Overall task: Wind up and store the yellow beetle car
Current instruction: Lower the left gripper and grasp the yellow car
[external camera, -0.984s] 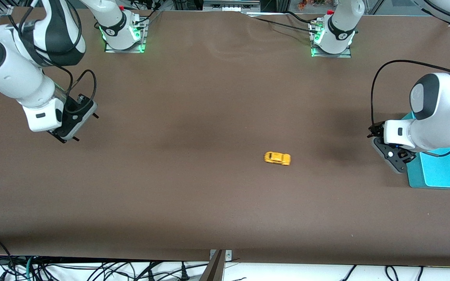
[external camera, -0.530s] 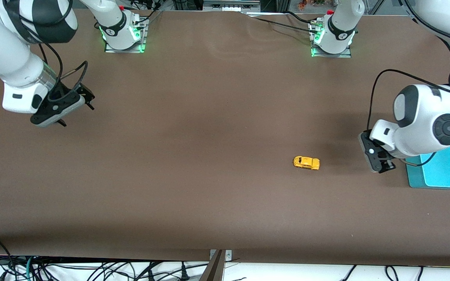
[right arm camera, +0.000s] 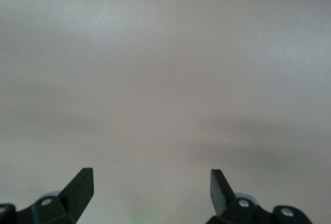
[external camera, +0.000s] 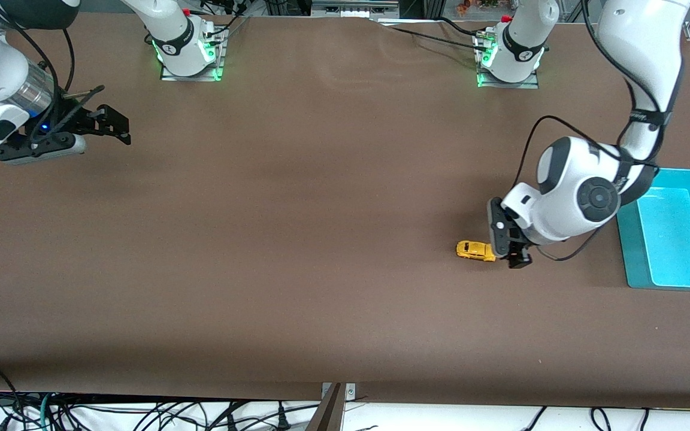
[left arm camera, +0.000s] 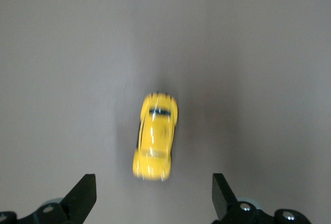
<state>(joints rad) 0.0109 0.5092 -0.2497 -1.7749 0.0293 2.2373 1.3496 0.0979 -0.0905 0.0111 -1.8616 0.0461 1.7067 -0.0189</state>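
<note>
Car: the car [external camera: 475, 250] sits on its wheels on the brown counter [external camera: 321, 239], toward the left arm's end, near the teal bin [external camera: 632, 251].
Left tool: left tool [external camera: 510, 251] just beside the car, spread wide, holding nothing.
Right tool: right tool [external camera: 111, 123] waits at its own end, wide open, empty.
Progress: car not yet gripped; winding looks done, storing still to do.
Writing: none readable.

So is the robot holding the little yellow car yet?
No, nothing is held. The left gripper is open above the yellow beetle car, which sits on the table. The right gripper waits open.
</note>
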